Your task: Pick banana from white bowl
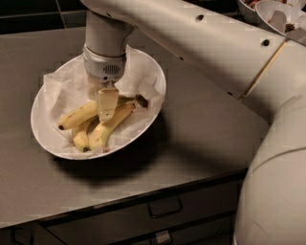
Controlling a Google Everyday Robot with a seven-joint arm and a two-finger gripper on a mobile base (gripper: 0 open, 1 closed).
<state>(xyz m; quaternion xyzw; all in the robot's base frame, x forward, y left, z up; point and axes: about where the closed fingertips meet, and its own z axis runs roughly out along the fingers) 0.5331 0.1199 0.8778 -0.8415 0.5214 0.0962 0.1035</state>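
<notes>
A: Yellow and gently curved, the banana (80, 114) lies in the white bowl (43, 136), on the crumpled paper (62, 88) that lines it. Its small black end points to 8 o'clock and its blackened stem tip to 3 o'clock.

B: And the gripper?

A: The gripper (107, 109) is down inside the bowl, at the banana's middle, and covers part of it. Clenched or released, I cannot tell.

B: What else is in the bowl?

A: Two more bananas, at 6 o'clock from the long one. A plumper yellow banana (111, 127) lies just beside it, and a shorter banana (80, 138) lies next to that, toward 7 o'clock.

B: And around the bowl?

A: It stands on a grey counter (205, 134), toward 9 o'clock of the view. The pale arm (201, 38) reaches in from 2 o'clock. A drawer handle (165, 209) shows below the counter edge at 6 o'clock. Other bowls (279, 12) are partly seen at 1 o'clock.
</notes>
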